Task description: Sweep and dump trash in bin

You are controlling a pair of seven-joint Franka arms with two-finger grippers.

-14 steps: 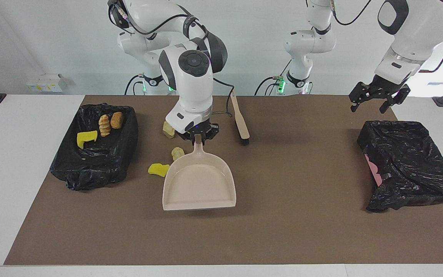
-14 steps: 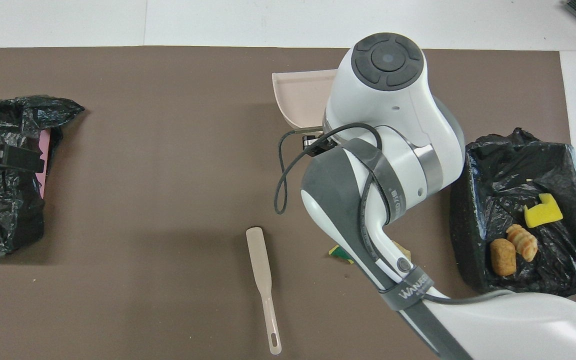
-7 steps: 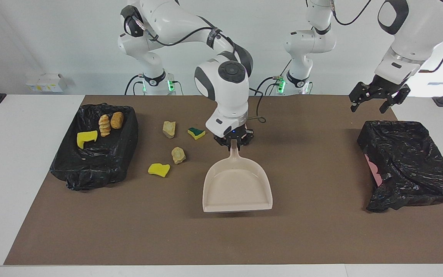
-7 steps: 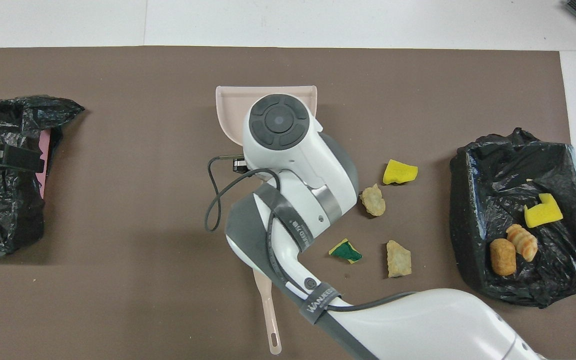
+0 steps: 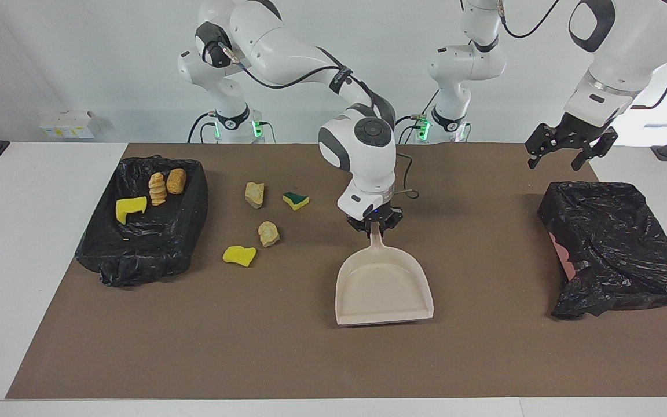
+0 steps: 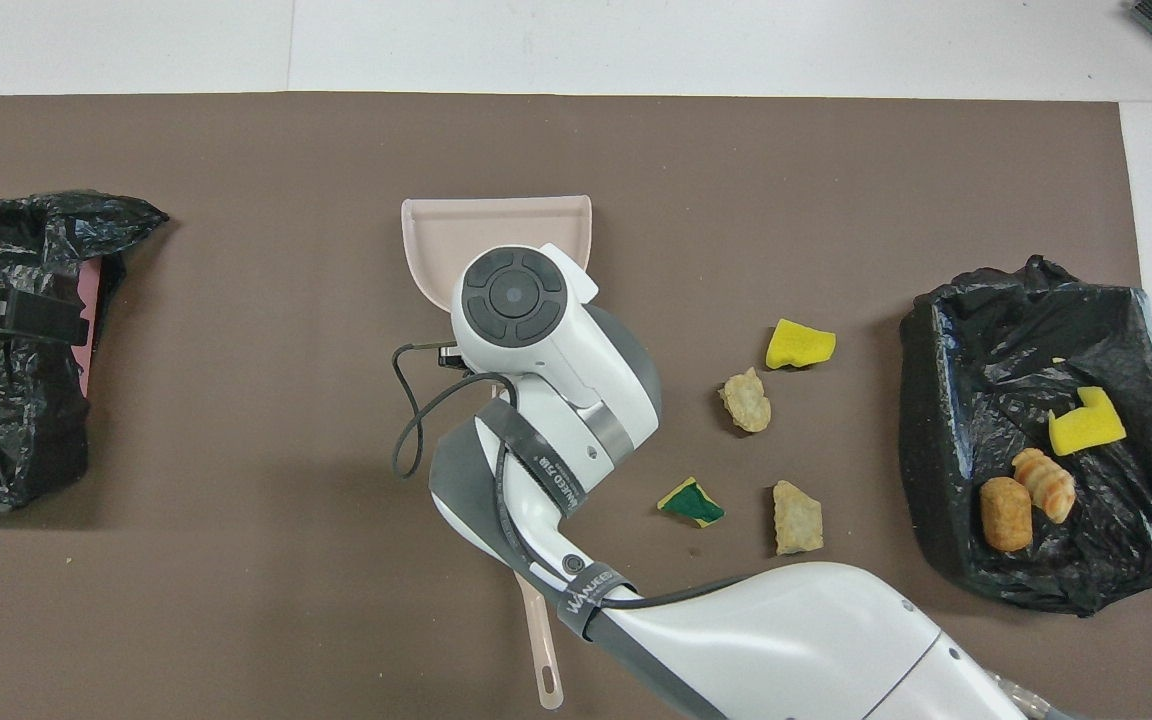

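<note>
The right gripper (image 5: 374, 225) is clenched on the handle of the beige plastic dustpan (image 5: 384, 289), which is held empty just above the middle of the brown table mat (image 5: 322, 365), its open lip pointing away from the robots. The left gripper (image 5: 571, 147) hangs released above the crumpled black-bagged bin (image 5: 611, 243) at the left arm's end, waiting.

Three scraps already lie in the black-lined bin (image 5: 142, 220) at the right arm's end: a yellow sponge piece (image 5: 130, 207) and two brown bread-like lumps (image 5: 167, 184). Four scraps are loose on the mat between that bin and the dustpan: a tan lump (image 5: 255, 193), a green-and-yellow sponge (image 5: 296, 200), a second tan lump (image 5: 268, 233) and a yellow sponge scrap (image 5: 239, 255).

Risks, as judged:
- The pan is well apart from the loose scraps; a sweep from here would miss it.
- The beige brush (image 6: 539, 650) lies partly hidden under the right arm, hampering a pickup by the left gripper.
- The light sponges may skid past the pan's lip.
</note>
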